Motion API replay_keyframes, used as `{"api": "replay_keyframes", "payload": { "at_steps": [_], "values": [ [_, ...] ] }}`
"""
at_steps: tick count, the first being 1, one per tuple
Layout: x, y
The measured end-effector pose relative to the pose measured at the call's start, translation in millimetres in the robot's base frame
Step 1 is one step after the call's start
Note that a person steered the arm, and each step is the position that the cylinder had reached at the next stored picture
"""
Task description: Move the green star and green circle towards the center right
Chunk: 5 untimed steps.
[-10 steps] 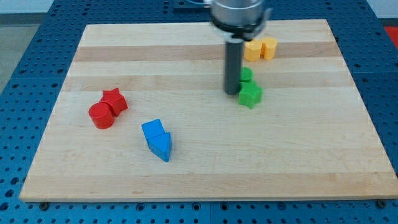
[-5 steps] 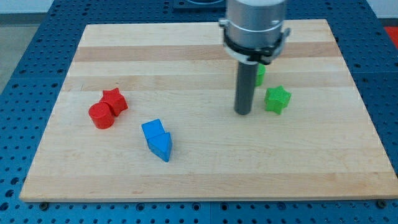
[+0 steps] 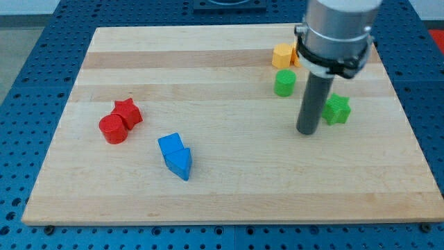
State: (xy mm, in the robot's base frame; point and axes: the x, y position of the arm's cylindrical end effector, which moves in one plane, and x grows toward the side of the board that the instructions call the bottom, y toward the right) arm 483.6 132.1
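The green star lies on the wooden board at the view's right, about mid-height. The green circle stands apart from it, up and to the left, below the yellow blocks. My tip rests on the board just left of and slightly below the green star, close to it; I cannot tell whether they touch. The rod rises from there and hides part of the board behind it.
A yellow block sits near the view's top, right of centre; a second yellow one beside it is mostly hidden by the arm. A red star and red circle touch at the left. Two blue blocks lie left of centre.
My tip has moved right and slightly down. The green star has slid right with it, away from the green circle. The green circle and one yellow block have come back into sight.
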Motion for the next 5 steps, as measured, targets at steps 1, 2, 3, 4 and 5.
{"api": "replay_keyframes", "payload": {
  "at_steps": [1, 2, 3, 4, 5],
  "values": [
    [-15, 35],
    [-35, 35],
    [-56, 37],
    [-82, 53],
    [-64, 42]
  ]
}}
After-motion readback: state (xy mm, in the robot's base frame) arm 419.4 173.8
